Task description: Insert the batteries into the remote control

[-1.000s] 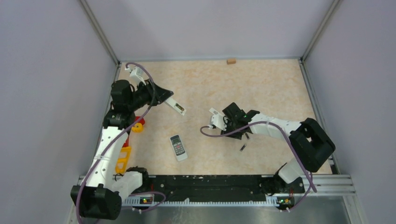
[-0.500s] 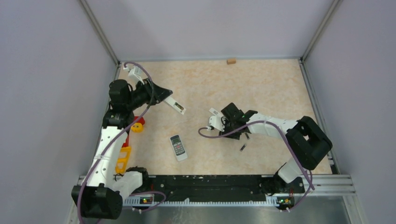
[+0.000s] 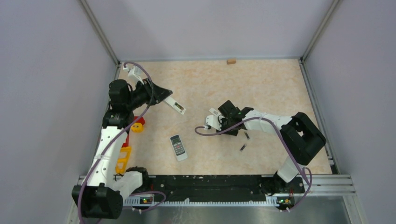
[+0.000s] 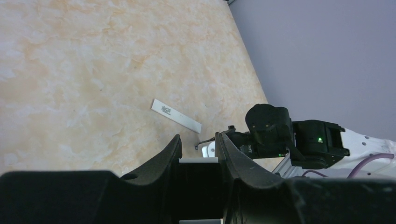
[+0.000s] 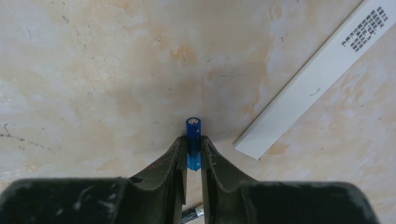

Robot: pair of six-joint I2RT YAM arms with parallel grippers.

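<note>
Lying nearest the arm bases, a remote control (image 3: 178,147) rests keypad-up on the marbled table (image 3: 261,84). To its right lie a dark battery (image 3: 242,147) and, just beyond, a second dark battery (image 3: 247,136), apart from each other. Past them the right gripper (image 5: 193,142) pinches a blue battery (image 5: 194,127) between closed fingers (a white printed strip (image 5: 317,70) lies just beside). Farther left, the left gripper (image 4: 198,145) clamps one end of a white remote (image 3: 176,107). A small brown block (image 3: 230,60) sits at the far edge.
</note>
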